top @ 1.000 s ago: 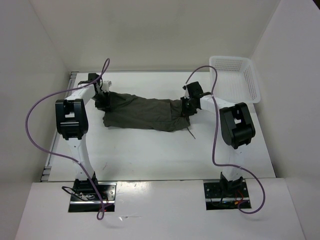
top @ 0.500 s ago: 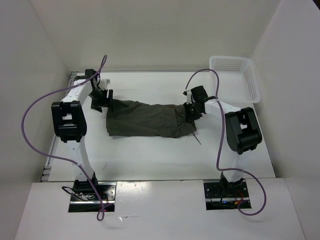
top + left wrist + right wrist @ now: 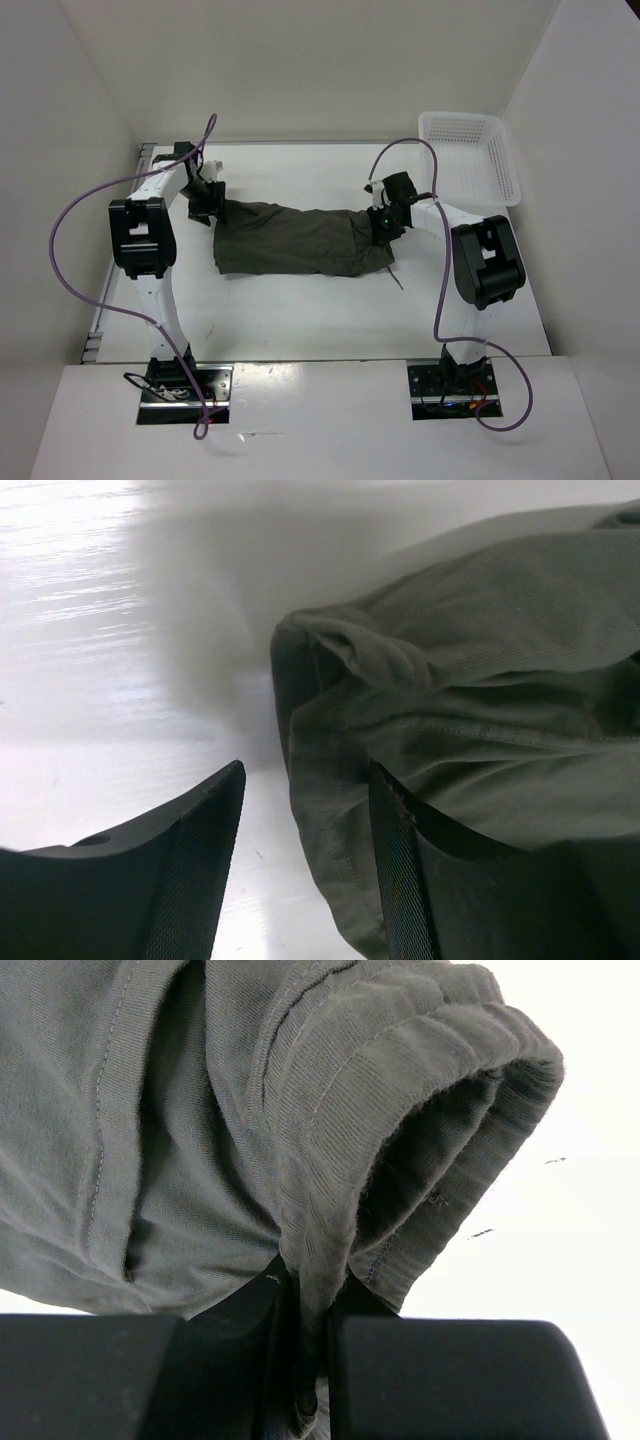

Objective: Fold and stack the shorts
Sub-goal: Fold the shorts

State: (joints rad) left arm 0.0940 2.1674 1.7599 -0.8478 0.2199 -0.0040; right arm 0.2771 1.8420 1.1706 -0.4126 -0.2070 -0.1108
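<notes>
Table: a white table [image 3: 300, 310] seen from above, with 2 arm bases at its 6 o'clock edge.
Drawstring: a thin dark drawstring [image 3: 397, 279] trails on the table from the 5 o'clock corner of the shorts.
Shorts: the dark olive-green shorts [image 3: 290, 240] lie in a long rumpled band across the middle of the table, running from 9 o'clock to 3 o'clock.
Right gripper: the right gripper [image 3: 383, 222] sits at the 3 o'clock end of the shorts. Its wrist camera shows both fingers pressed together, pinching a fold of the ribbed waistband [image 3: 400, 1060].
Left gripper: the left gripper [image 3: 207, 203] is at the 10 o'clock corner of the shorts. Its wrist camera shows the 2 fingers [image 3: 190, 870] spread apart with bare table and the edge of the shorts in the gap. The folded edge of the cloth lies beside the right-hand finger, unclamped.
Basket: a white plastic mesh basket [image 3: 470, 150] sits at the table's 1 o'clock corner, well apart from the shorts.
</notes>
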